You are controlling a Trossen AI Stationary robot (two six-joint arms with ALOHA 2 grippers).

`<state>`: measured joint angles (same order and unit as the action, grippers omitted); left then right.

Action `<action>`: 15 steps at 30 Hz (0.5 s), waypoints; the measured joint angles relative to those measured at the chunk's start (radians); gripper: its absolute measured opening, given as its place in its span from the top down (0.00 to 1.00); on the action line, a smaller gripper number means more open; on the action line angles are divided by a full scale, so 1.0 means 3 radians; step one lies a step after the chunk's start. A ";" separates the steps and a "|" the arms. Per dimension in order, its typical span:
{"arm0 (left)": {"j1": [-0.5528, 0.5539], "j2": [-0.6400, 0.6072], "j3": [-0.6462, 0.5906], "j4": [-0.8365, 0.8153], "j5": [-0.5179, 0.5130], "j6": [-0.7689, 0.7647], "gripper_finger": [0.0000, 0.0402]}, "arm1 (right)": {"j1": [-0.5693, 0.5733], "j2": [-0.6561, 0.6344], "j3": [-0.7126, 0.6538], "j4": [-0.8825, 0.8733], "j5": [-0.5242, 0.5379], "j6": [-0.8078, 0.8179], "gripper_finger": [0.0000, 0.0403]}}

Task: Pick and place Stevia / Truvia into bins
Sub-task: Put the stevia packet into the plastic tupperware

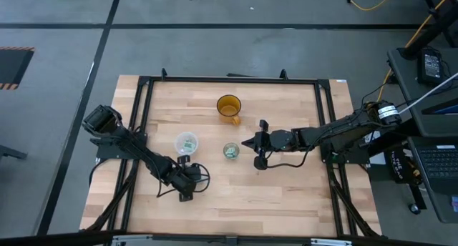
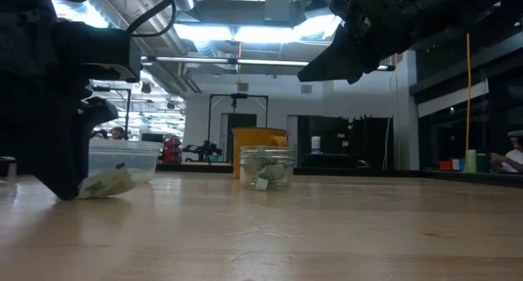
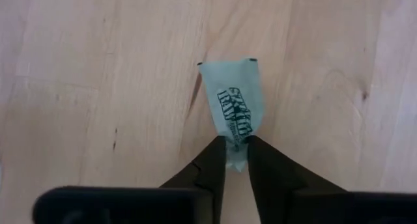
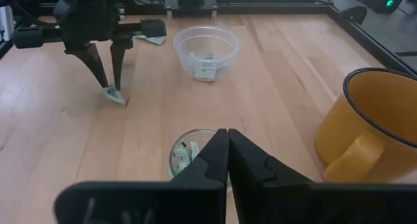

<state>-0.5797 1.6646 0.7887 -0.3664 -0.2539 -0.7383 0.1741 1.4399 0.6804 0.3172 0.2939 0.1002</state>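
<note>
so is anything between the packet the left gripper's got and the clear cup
Nothing visible. The left gripper is shut on a sachet at the table surface, and only bare wood lies between it and the clear cup. The right gripper hangs beside the smaller cup, off that path.

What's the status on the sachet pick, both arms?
Left gripper shut on a green sachet, low at the table. Right gripper shut, empty, above the small cup. Clear cup unobstructed.

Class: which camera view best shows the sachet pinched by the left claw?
The left wrist view: the pale green paper sachet is near its middle, print visible, pinched by the left claw. Low view shows it edge-on; right wrist view shows it small; the high view hides it.
</note>
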 joint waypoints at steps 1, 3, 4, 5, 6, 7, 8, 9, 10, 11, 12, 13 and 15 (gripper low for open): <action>-0.0001 0.0000 -0.0001 0.0000 0.0000 0.0000 0.87 | 0.0000 0.0000 0.0000 0.0000 -0.0001 0.0001 0.97; 0.0000 0.0003 -0.0001 -0.0001 0.0010 0.0000 0.91 | 0.0000 0.0000 0.0000 0.0000 -0.0001 0.0001 0.97; -0.0001 0.0003 -0.0001 -0.0001 0.0014 0.0000 0.92 | 0.0000 0.0000 0.0000 0.0000 -0.0001 0.0001 0.97; -0.0001 0.0003 -0.0001 -0.0001 0.0021 0.0001 0.94 | 0.0000 0.0000 0.0000 0.0000 0.0000 0.0001 0.97; -0.0001 0.0003 -0.0001 0.0000 0.0028 0.0017 0.96 | 0.0000 0.0000 0.0000 0.0000 0.0000 0.0001 0.97; -0.0001 0.0003 -0.0001 0.0000 0.0029 0.0043 0.98 | 0.0000 0.0000 0.0000 0.0000 -0.0001 0.0001 0.97; -0.0001 0.0003 -0.0001 0.0002 0.0024 0.0070 0.99 | 0.0000 0.0000 0.0000 0.0000 -0.0001 0.0001 0.97; -0.0002 0.0003 -0.0001 0.0003 0.0017 0.0095 0.99 | 0.0000 0.0000 0.0000 0.0000 -0.0001 0.0001 0.97; -0.0003 0.0003 -0.0001 0.0005 0.0011 0.0122 0.99 | 0.0000 0.0000 0.0000 0.0000 0.0000 0.0001 0.97; -0.0004 0.0003 -0.0001 0.0005 0.0008 0.0151 0.99 | 0.0000 0.0000 0.0000 0.0000 -0.0001 0.0001 0.97; -0.0004 0.0003 -0.0002 0.0005 0.0007 0.0183 0.99 | 0.0000 0.0000 0.0000 0.0000 -0.0001 0.0001 0.97; -0.0004 -0.0007 -0.0003 0.0005 0.0006 0.0209 0.99 | 0.0000 0.0000 0.0000 0.0000 0.0000 0.0001 0.97; -0.0004 -0.0036 -0.0007 0.0011 0.0008 0.0265 0.99 | 0.0000 0.0000 0.0000 0.0000 0.0000 0.0001 0.97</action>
<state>-0.5808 1.6539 0.7866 -0.3630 -0.2516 -0.6590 0.1741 1.4399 0.6804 0.3172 0.2938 0.1005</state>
